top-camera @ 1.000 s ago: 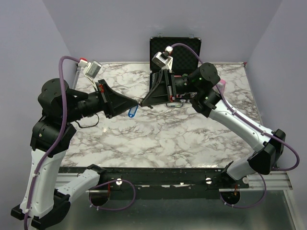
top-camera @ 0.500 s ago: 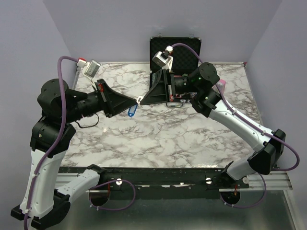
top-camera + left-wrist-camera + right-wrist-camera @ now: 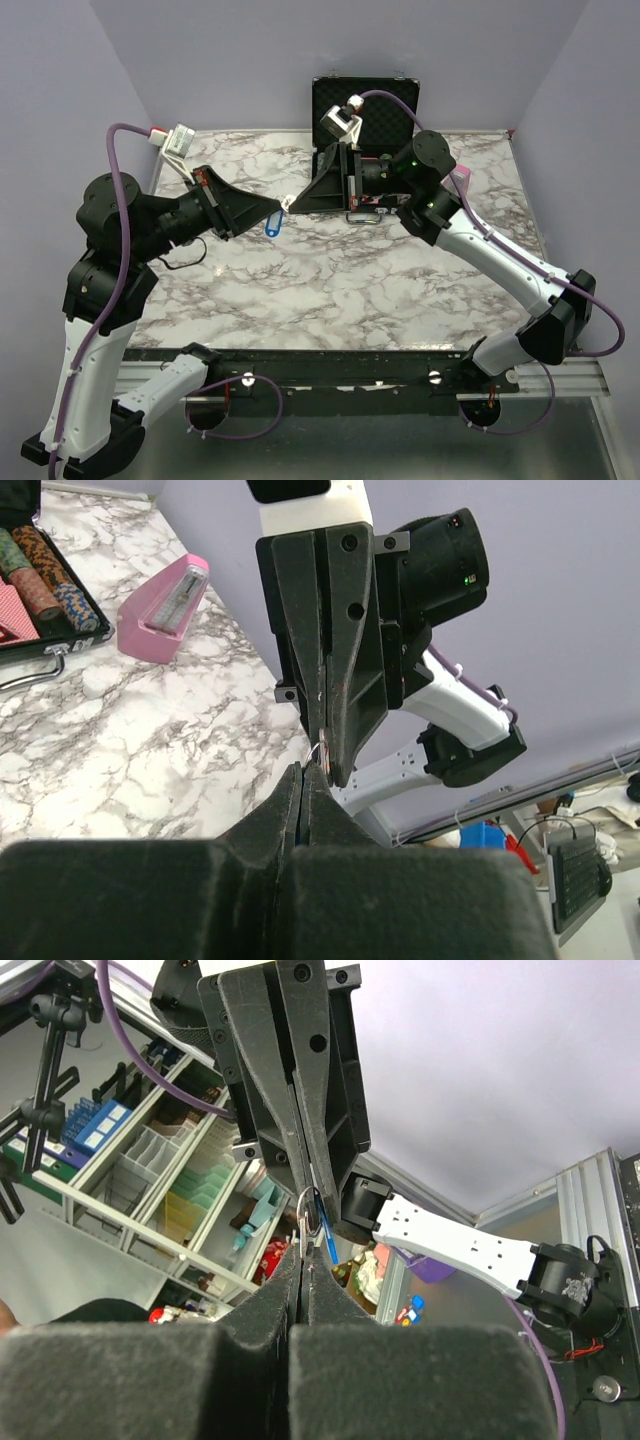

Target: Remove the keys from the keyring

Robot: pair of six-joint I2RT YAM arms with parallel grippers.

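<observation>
Left gripper (image 3: 278,208) is raised — pinching keyring (image 3: 308,1210), key tag dangling below.

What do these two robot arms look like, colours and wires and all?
The left arm and right arm are white shells with bulky black joints. The left gripper and right gripper are black, tapering wedges. Purple cables loop to small white camera boxes.

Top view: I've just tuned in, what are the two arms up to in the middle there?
The left hand and the right hand meet tip to tip above the marble table. Each appears shut on the small silver keyring. The blue key tag dangles from the ring and is not yet off it.
</observation>
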